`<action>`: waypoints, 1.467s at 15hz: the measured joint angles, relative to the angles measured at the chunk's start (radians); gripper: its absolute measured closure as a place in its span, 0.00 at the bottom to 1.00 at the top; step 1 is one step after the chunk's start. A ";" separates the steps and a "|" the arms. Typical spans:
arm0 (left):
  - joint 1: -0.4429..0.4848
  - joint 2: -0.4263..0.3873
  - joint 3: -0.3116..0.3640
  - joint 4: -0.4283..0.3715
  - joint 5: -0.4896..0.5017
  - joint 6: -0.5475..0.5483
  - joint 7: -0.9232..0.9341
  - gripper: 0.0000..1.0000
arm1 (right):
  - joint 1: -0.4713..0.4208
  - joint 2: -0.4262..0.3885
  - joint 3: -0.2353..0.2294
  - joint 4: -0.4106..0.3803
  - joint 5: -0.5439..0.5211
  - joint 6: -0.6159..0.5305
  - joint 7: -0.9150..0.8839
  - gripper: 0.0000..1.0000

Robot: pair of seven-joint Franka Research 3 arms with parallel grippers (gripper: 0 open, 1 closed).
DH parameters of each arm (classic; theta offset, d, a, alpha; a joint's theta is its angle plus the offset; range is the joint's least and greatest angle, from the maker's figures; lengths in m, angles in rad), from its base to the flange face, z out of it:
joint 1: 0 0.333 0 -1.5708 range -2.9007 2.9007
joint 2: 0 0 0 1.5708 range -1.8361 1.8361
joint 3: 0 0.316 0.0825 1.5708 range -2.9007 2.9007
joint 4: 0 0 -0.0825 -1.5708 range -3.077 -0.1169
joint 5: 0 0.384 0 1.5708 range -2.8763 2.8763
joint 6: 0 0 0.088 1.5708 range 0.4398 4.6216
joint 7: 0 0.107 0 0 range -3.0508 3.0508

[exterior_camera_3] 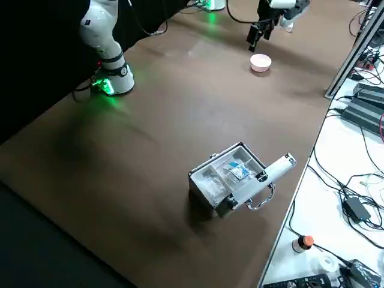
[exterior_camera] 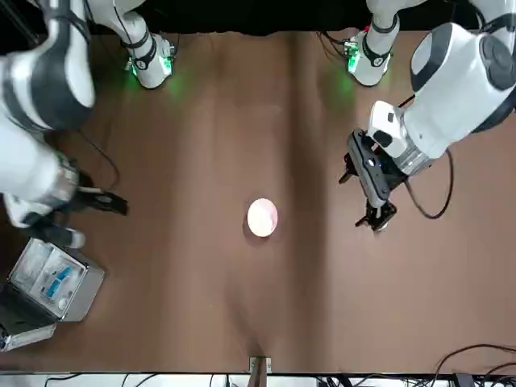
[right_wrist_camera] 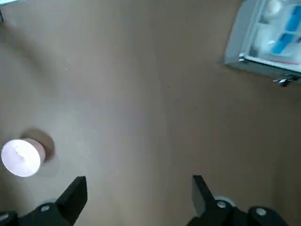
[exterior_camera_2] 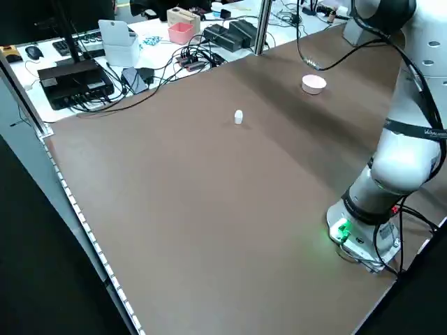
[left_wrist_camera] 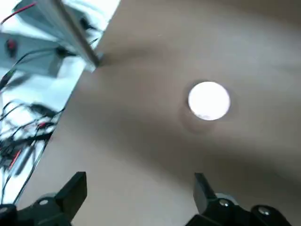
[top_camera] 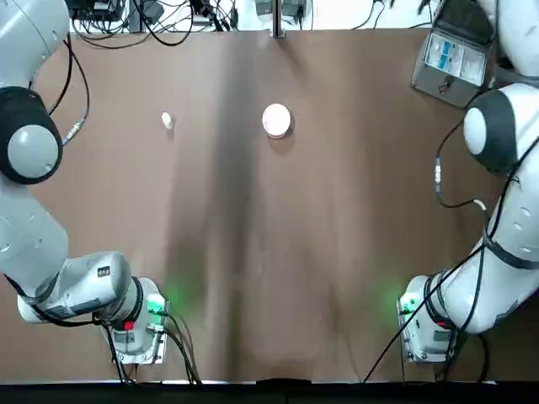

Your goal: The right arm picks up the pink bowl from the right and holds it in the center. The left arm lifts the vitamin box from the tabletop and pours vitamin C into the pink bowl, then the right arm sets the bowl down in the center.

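The pink bowl [top_camera: 276,119] sits upright on the brown bench [top_camera: 278,252], near the middle of its far half, with nothing touching it. The vitamin box [top_camera: 167,121], a tiny white container, stands on the bench well apart from the bowl, toward the robot's left. The left gripper [left_wrist_camera: 140,188] hangs above the bench on the robot's left, well away from the bowl, its fingers spread wide and holding nothing. The right gripper [right_wrist_camera: 139,190] hovers over bare bench, fingers likewise spread and holding nothing, the bowl off to one side. An open grey metal case [exterior_camera_3: 231,177] with blue-white contents lies at the far right corner.
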 joint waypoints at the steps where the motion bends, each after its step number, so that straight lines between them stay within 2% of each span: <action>1: 0.002 -0.010 0.000 0.000 0.020 0.000 -0.054 0.00 | -0.018 -0.017 0.000 -0.001 -0.006 -0.019 -0.030 0.02; 2: 0.005 -0.030 0.001 -0.001 0.041 -0.001 -0.145 0.00 | -0.044 -0.034 -0.001 -0.004 -0.007 -0.034 -0.068 0.02; 6: 0.020 -0.077 0.003 -0.003 0.138 -0.002 -0.267 0.00 | -0.046 -0.042 0.003 -0.005 -0.008 -0.034 -0.090 0.02; 13: 0.052 -0.116 0.007 -0.033 0.161 -0.007 -0.330 0.00 | -0.046 -0.096 0.004 -0.005 -0.010 -0.110 -0.149 0.01; 17: 0.050 -0.116 0.003 -0.041 0.161 -0.009 -0.576 0.00 | -0.046 -0.114 0.002 -0.005 -0.034 -0.135 -0.151 0.01; 20: 0.049 -0.116 0.001 -0.043 0.162 -0.054 -0.816 0.00 | -0.056 -0.128 0.004 -0.005 -0.045 -0.135 -0.152 0.01; 21: 0.049 -0.116 0.000 -0.043 0.163 -0.075 -0.881 0.00 | -0.081 -0.139 0.025 -0.004 -0.046 -0.135 -0.154 0.01; 22: 0.047 -0.116 0.000 -0.044 0.169 -0.095 -0.924 0.00 | -0.125 -0.153 0.070 -0.005 -0.051 -0.135 -0.156 0.01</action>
